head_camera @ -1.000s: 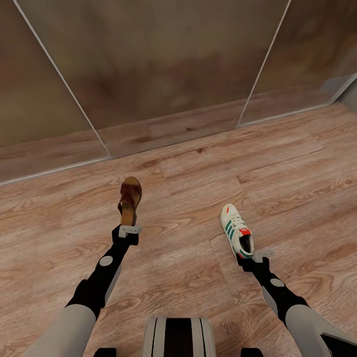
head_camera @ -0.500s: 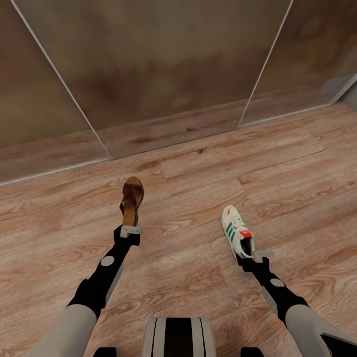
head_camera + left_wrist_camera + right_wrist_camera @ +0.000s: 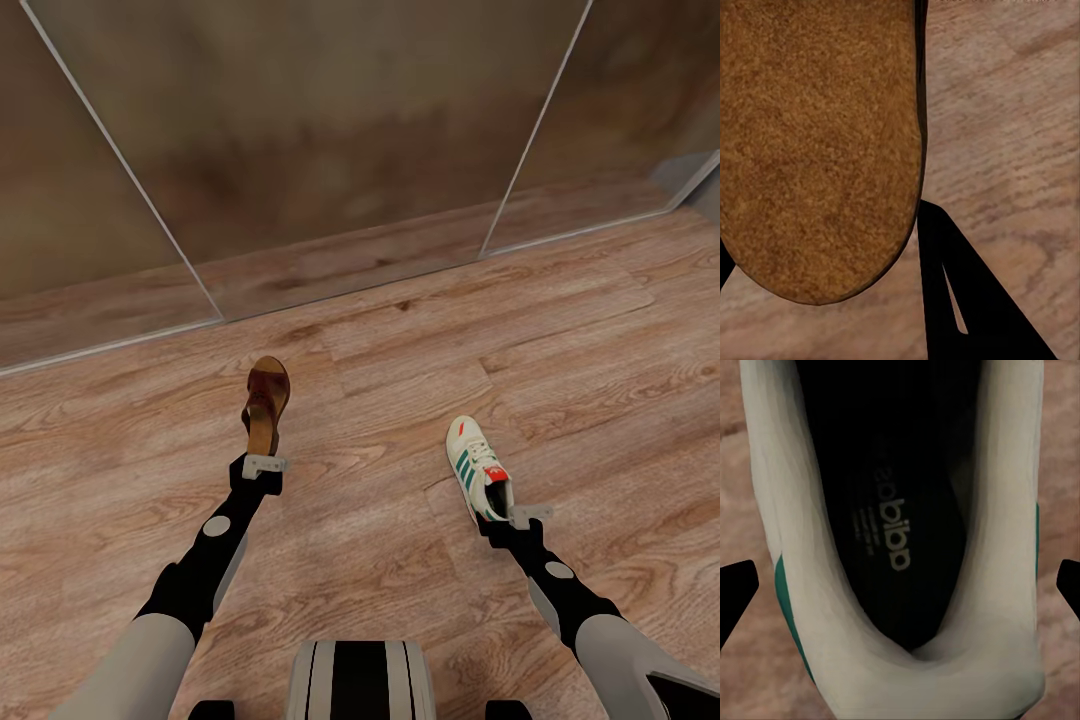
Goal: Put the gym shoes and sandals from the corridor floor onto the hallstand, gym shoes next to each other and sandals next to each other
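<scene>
Head view: left end effector point(image 3: 262, 463), closed on the heel end of one sandal point(image 3: 266, 403), holds it above the corridor floor point(image 3: 380, 500), toe pointing away from the robot. Right end effector point(image 3: 515, 517) is open around the heel of one gym shoe point(image 3: 478, 467), which rests on the floor, toe forward, green stripes and red tongue label showing. Glossy brown wall panels point(image 3: 330, 130) stand beyond the floor's far edge.

Left wrist view: tan insole of the sandal point(image 3: 817, 142), seen close; one dark finger point(image 3: 960, 300) beside its rounded heel, plank flooring behind.

Right wrist view: gym shoe point(image 3: 900, 547) opening, dark lettered insole, white collar; black fingertips point(image 3: 736, 592) at either side.
</scene>
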### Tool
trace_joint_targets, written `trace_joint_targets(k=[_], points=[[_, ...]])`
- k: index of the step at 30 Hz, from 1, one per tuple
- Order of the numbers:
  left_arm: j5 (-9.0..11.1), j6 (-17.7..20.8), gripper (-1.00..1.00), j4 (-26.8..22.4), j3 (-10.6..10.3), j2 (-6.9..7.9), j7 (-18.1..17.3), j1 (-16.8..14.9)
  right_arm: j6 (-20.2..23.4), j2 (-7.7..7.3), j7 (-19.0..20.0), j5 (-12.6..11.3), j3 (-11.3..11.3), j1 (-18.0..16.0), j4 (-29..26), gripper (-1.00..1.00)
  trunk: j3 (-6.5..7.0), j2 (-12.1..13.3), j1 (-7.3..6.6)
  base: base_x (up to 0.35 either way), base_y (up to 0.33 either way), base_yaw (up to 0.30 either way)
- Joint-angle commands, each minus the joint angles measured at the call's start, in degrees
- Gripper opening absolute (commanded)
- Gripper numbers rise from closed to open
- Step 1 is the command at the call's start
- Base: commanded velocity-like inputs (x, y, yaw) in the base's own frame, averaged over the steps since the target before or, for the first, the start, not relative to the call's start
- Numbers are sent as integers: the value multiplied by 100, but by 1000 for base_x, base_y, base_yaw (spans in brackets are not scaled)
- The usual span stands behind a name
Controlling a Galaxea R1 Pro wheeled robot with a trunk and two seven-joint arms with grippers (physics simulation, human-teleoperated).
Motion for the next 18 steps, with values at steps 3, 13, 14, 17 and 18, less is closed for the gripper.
trace_joint_targets(k=[3, 13, 14, 17, 18], points=[[-71, -20, -100, 0, 16, -3, -20, -2, -21, 2, 36, 44, -49, -3, 4, 100, -3, -1, -1, 12, 0, 0], [-71, -22, -100, -7, 16, -3, -20, -2, -21, 2, 36, 44, -54, -3, 4, 100, -3, -1, -1, 1, 0, 0], [-71, -22, -100, -8, 16, -3, -20, -2, -21, 2, 35, 44, -56, -3, 4, -100, -3, -1, -1, 0, 0, 0], [-71, -22, -100, -20, 16, -3, -20, -2, -21, 2, 33, 44, -55, -3, 4, -100, -3, -1, -1, 0, 0, 0], [-71, -22, -100, -31, 16, -3, -20, -2, -21, 2, 32, 44, -55, -3, 4, -100, -3, -1, -1, 0, 0, 0]])
